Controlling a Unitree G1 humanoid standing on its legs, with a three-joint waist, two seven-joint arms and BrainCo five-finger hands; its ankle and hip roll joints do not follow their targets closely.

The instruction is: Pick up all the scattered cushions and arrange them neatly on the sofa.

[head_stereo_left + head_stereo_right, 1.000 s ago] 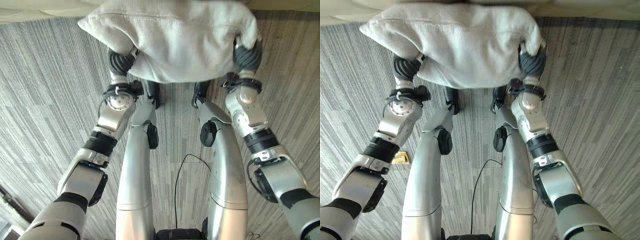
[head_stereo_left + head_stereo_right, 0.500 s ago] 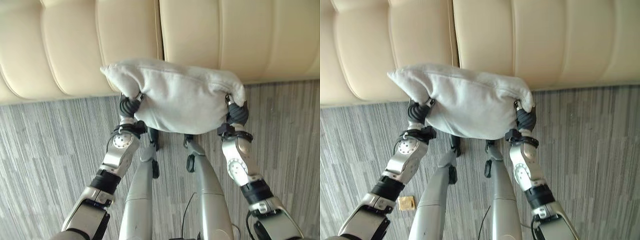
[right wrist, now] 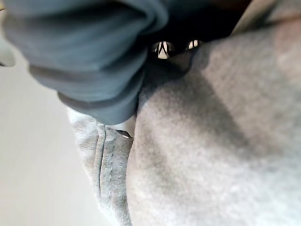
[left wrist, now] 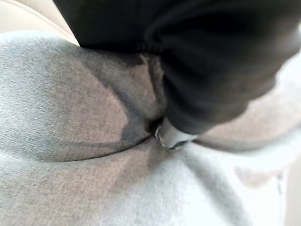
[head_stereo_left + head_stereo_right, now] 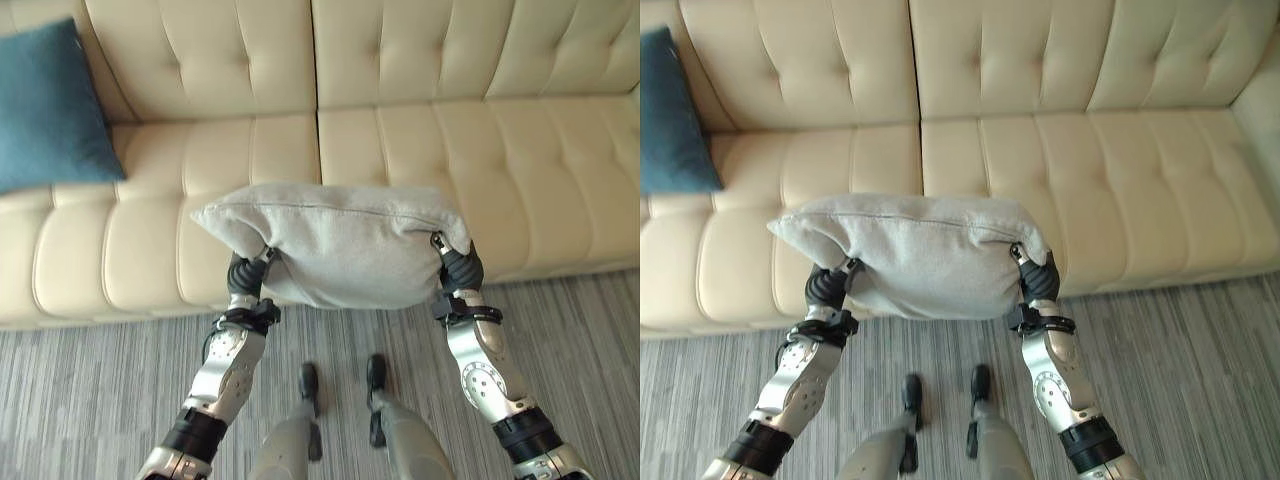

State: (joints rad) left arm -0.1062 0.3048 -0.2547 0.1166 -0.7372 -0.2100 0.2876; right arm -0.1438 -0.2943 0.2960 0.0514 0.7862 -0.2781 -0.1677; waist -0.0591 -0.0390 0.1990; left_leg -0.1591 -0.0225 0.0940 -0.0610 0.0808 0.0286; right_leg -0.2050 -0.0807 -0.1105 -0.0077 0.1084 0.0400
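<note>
A grey cushion [image 5: 345, 245] hangs flat between my two hands, in front of the seat edge of a cream tufted sofa [image 5: 500, 150]. My left hand [image 5: 245, 275] grips the cushion's left end from below, and my right hand [image 5: 460, 272] grips its right end the same way. In the left wrist view a silver finger of the left hand [image 4: 176, 136] digs into the creased grey fabric [image 4: 70, 141]. Beside the right hand [image 3: 84, 61] the cloth [image 3: 211, 141] is bunched in folds. A blue cushion [image 5: 50, 110] leans against the sofa's back at the far left.
The sofa's seat runs the full width behind the grey cushion, with bare seat sections in the middle and on the right. Grey striped carpet [image 5: 90, 400] covers the floor in front of the sofa.
The camera has swung up from the floor to the sofa, bringing its seat, back and the blue cushion into view. Both hands keep their hold on the grey cushion, now before the seat edge.
</note>
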